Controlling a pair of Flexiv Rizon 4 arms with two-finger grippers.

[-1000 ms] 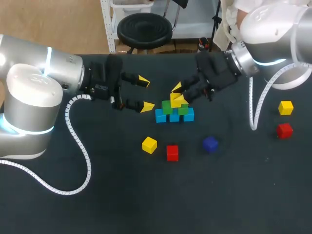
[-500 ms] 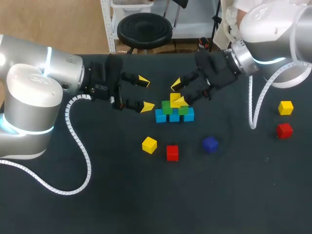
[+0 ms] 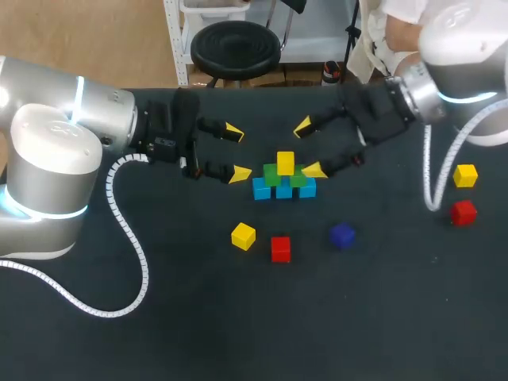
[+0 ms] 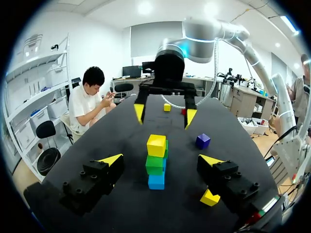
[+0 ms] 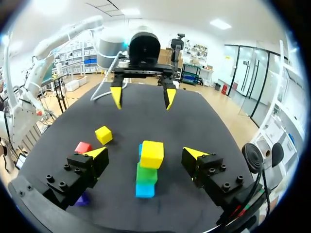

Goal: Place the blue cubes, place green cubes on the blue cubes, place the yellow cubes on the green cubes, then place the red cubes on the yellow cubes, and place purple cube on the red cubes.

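Observation:
A small pyramid stands mid-table: a row of blue cubes (image 3: 283,190), two green cubes (image 3: 272,175) on them, and one yellow cube (image 3: 286,163) on top. My right gripper (image 3: 309,148) is open just right of the pile, its fingers clear of the yellow cube (image 5: 151,154), which sits ahead of them in the right wrist view. My left gripper (image 3: 236,152) is open to the left of the pile, touching nothing; the stack (image 4: 156,165) stands ahead of it (image 4: 161,160). Loose on the table are a yellow cube (image 3: 244,236), a red cube (image 3: 280,248) and a purple cube (image 3: 342,235).
A second yellow cube (image 3: 465,175) and a second red cube (image 3: 463,212) lie near the table's right edge. My right arm's white cable (image 3: 430,178) hangs between them and the pile.
My right gripper has opened, let go of the yellow cube on the green cubes, and drawn back to the right. The left arm has not moved.

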